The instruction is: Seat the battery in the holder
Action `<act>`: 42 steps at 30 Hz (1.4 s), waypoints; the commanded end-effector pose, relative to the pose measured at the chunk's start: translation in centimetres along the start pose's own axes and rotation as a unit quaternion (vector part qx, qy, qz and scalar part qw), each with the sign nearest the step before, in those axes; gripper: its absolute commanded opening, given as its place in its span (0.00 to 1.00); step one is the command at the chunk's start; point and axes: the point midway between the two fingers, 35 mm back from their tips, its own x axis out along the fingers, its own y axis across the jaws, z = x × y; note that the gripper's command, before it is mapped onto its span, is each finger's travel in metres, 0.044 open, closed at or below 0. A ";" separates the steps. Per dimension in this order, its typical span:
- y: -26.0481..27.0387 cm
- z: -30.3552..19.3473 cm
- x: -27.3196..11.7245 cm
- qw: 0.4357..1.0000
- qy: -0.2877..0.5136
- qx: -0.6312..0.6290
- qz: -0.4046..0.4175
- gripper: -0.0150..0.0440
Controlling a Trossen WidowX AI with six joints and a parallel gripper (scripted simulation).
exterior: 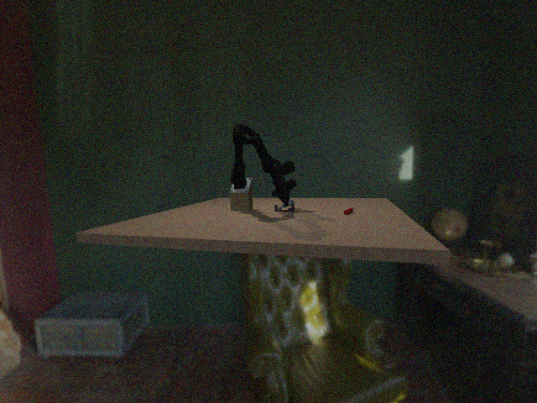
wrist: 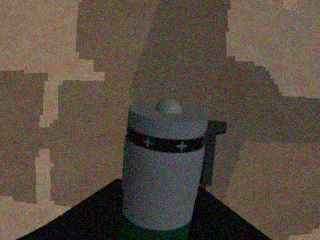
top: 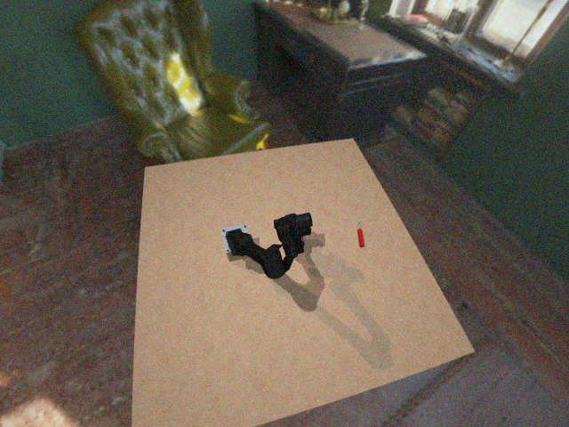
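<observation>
The black parallel-jaw pincer [exterior: 284, 203] is clamped on one grey cylindrical battery with a green band and a dark ring near its top [wrist: 162, 187], and the jaws stand narrow around its lower body. In the wrist view the battery's long axis runs straight out from the pincer, with the small rounded terminal nub leading and the flat end back between the fingers. Only a dark edge of the small dark battery holder with a pale floor [exterior: 284, 208] peeks out just behind the battery's upper right side in that view, so it lies directly ahead of and below the pincer, almost touching; whether the battery already meets it I cannot tell. The exterior view shows the pincer pointing steeply down right over the holder on the flat tan square table top [exterior: 203, 225]. My reading is that the coming move turns on this angle: the battery stands nearly on end against a cradle that lies flat, so its axis must tip down to line up with the holder, nub under the lip, gently. Count: one arm, one pincer, one battery, one holder, and one small red stick-shaped object [top: 360, 236] lying well off to the side of the pincer, apart from everything.
</observation>
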 end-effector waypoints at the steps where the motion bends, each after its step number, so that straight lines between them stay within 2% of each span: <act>1: 0.1 -0.3 0.2 1.000 -0.006 -0.004 0.004 0.39; 28: -0.6 -1.2 0.4 0.998 -0.068 -0.013 0.011 0.39; 42: -0.6 -2.1 0.3 0.998 -0.068 -0.013 0.010 0.39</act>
